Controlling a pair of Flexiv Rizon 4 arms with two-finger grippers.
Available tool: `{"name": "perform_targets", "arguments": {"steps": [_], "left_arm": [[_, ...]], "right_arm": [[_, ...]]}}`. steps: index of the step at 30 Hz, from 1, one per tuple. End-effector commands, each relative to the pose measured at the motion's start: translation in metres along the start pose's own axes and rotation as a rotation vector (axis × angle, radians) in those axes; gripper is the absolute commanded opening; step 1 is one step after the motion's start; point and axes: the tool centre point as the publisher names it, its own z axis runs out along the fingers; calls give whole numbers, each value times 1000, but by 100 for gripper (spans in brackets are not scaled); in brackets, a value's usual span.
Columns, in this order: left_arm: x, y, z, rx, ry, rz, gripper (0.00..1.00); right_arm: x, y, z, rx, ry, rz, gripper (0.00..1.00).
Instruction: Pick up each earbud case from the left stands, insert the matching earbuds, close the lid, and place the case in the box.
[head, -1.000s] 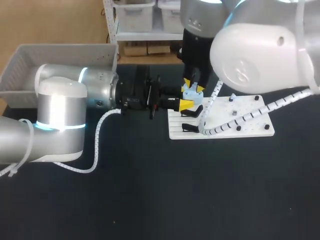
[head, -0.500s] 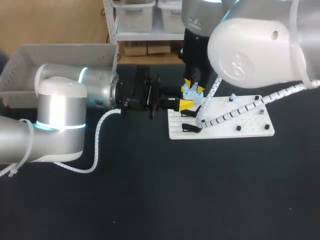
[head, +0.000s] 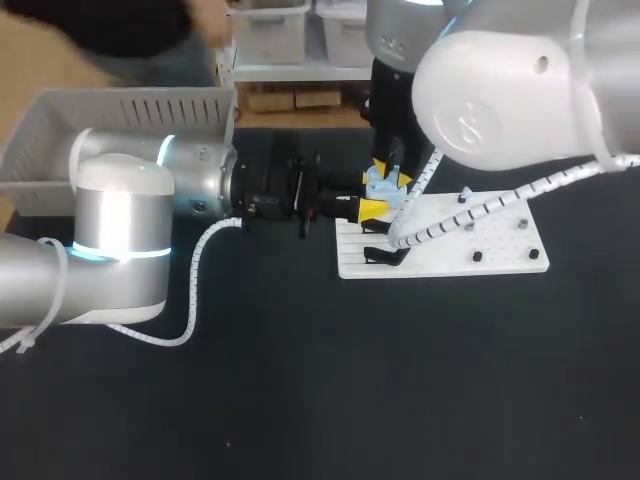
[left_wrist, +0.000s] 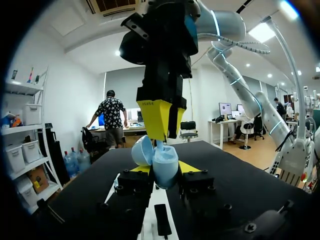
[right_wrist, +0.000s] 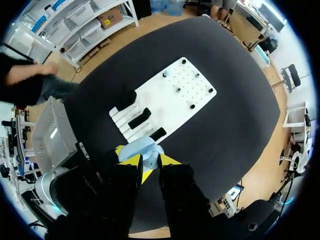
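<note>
Left gripper (left_wrist: 163, 169) stays pinched on the open earbud case (left_wrist: 165, 159); right gripper (right_wrist: 150, 162) hovers just above, grip unclear, elbow (head: 500, 100) drifted left.

Pale blue earbud case (left_wrist: 163, 165), lid open, upright.

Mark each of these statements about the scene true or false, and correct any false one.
1. The left gripper is shut on the earbud case. True.
2. The case's lid is closed. False: the lid stands open.
3. The right gripper hangs right above the case. True.
4. The case lies in the grey box. False: it is held in the air by the white board, away from the box.
</note>
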Motion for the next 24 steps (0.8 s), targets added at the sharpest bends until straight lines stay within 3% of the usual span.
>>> {"name": "perform_targets", "arguments": {"steps": [1,2,3,4,5,6,7,9,11,15,20,24], "left_arm": [[1,-1,0,-5,-3,3,0],[1,-1,0,-5,-3,3,0],[1,-1,0,-5,-3,3,0],[1,-1,0,-5,-3,3,0],[1,-1,0,-5,-3,3,0],[1,-1,0,-5,-3,3,0],[1,-1,0,-5,-3,3,0],[1,-1,0,-5,-3,3,0],[1,-1,0,-5,-3,3,0],[1,-1,0,-5,-3,3,0],[1,-1,0,-5,-3,3,0],[1,-1,0,-5,-3,3,0]], "right_arm": [[-2,1,2,5,4,3,13],[-2,1,3,2,3,3,37],[-1,0,1,-5,3,4,49],[0,-1,-1,-14,2,2,75],[2,-3,-5,-25,-1,-1,86],[5,-6,-9,-37,-6,-4,88],[8,-10,-15,-78,-21,-12,85],[12,-19,-26,-110,-33,-27,54],[14,-30,-35,-155,-63,-56,58],[2,-50,-42,-223,-122,-124,54],[-31,-68,-41,-225,-146,-217,45],[-61,-74,-33,-198,-118,-249,50]]}}
